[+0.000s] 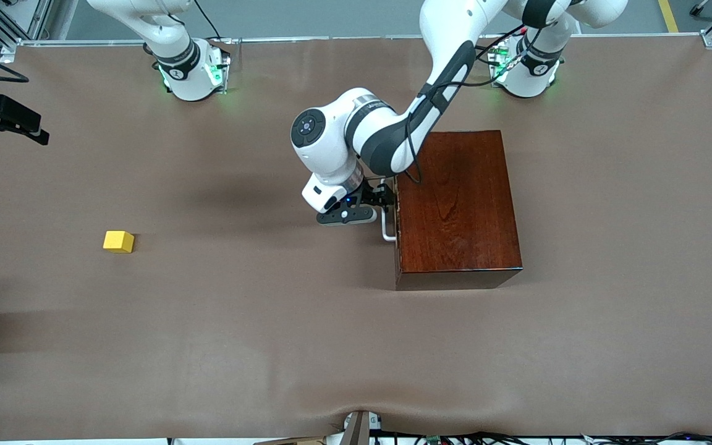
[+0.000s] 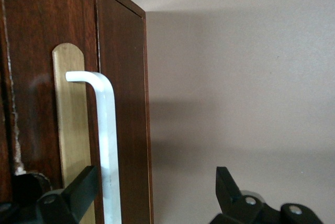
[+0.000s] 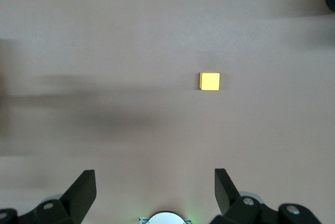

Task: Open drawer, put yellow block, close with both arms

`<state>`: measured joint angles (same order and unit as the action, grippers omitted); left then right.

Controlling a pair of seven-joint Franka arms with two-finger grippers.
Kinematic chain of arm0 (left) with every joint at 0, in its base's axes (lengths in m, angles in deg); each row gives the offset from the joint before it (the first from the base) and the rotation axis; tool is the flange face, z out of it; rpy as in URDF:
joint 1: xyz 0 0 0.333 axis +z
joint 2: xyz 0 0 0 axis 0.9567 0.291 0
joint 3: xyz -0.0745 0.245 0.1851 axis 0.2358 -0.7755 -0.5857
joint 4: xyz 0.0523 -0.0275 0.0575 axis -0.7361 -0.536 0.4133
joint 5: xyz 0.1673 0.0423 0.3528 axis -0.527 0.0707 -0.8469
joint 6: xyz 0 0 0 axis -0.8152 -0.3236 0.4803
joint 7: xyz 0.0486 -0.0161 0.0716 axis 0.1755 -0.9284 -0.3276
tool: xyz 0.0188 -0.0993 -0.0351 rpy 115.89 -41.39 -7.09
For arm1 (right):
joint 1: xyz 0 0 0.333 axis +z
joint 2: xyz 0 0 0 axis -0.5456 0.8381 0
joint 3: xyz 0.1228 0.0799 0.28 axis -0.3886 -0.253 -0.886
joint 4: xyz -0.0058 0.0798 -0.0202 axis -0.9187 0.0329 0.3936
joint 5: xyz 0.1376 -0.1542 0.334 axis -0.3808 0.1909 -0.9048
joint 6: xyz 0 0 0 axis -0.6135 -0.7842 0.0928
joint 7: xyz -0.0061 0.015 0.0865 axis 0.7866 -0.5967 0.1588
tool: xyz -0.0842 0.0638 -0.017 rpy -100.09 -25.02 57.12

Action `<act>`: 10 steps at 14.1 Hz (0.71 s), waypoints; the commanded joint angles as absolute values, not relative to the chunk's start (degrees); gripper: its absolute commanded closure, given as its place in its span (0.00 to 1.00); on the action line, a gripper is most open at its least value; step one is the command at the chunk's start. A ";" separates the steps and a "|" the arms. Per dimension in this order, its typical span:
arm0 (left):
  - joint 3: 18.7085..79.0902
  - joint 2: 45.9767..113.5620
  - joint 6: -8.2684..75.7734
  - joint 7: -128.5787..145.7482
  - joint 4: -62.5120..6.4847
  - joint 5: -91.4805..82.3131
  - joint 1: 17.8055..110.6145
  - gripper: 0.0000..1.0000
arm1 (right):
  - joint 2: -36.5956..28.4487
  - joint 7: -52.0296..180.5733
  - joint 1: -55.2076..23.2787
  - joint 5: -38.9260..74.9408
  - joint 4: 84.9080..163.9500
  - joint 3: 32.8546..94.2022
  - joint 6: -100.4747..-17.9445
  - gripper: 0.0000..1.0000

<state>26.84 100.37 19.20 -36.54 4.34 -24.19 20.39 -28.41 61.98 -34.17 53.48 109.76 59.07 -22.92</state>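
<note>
The left gripper [image 1: 373, 201] sits at the handle [image 1: 387, 227] of the shut drawer [image 2: 68, 130], fingers [image 2: 73, 192] apart around the white bar — the front view hides that straddle under the wrist. The box [image 1: 458, 207] stands toward the left arm's end. The right gripper [image 3: 154, 190], spread wide and at the left edge of the front view, waits high over the bare table [image 1: 269, 321] and the block [image 1: 118, 241] — well apart from the box.

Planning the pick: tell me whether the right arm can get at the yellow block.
Probably yes: the yellow block sits alone on bare table, below the open right gripper, nothing between them.
</note>
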 commanded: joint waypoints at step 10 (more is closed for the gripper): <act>26.62 102.31 21.61 -38.92 6.13 -25.09 19.82 0.00 | -28.59 61.79 -34.56 52.48 109.87 58.96 -22.60 0.00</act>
<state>26.84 100.93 20.20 -37.28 4.45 -24.19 20.32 -28.41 61.98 -34.17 53.48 109.76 59.07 -22.92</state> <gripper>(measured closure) 0.000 0.000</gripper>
